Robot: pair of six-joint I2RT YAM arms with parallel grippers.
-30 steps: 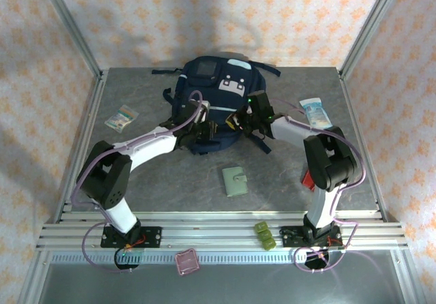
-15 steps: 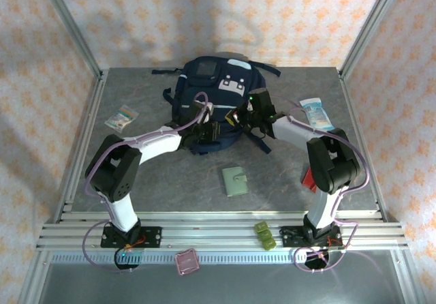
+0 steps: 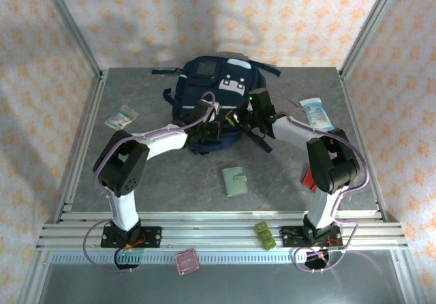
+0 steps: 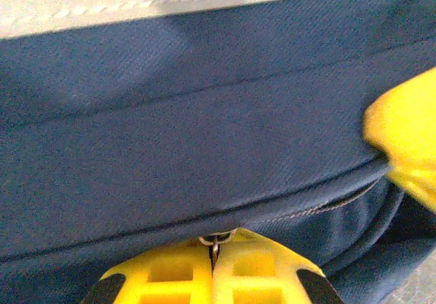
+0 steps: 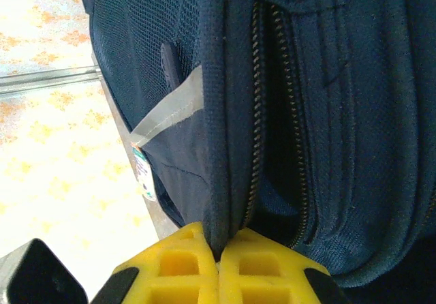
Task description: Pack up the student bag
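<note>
Tightly closed on student bag: left claw, right claw.

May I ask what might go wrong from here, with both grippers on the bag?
The left gripper pinches the small zip pull only at its fingertips; it may slip out when pulled. The right gripper holds just a fabric edge of the bag, which could slip free.

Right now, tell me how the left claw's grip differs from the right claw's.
The left claw pinches a small metal zipper pull; the right claw pinches a fabric edge beside zipper teeth. The left claw's zipper looks closed; the right claw's gapes open. Both are shut on the student bag.
</note>
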